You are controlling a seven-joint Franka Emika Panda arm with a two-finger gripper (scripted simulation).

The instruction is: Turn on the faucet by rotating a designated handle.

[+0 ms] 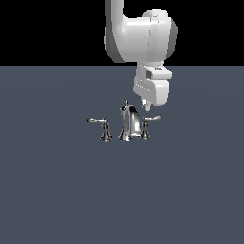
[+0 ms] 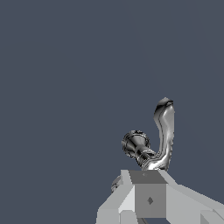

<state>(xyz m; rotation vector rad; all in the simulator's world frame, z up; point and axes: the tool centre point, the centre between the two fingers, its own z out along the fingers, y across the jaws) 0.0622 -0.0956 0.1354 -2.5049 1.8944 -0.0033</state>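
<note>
Nearest your wrist camera sits the pincer (image 2: pixel 151 199), only its grey body showing, so you cannot tell whether it stands wide or narrow. Just past it lies the handle (image 2: pixel 162 131), a chrome lever on a flared post.

In the exterior view the faucet (image 1: pixel 127 123) stands on the table (image 1: pixel 57 190); the handle (image 1: pixel 149 121) sits close against the spout, with the pincer (image 1: pixel 145 106) just above its lever. The twin lever (image 1: pixel 100 125) stands apart on the spout's other side.

Risk: descending off-centre, you could glance off the slick lever or strike the spout. Fingertips are too small to resolve; the arm is cut off above.
</note>
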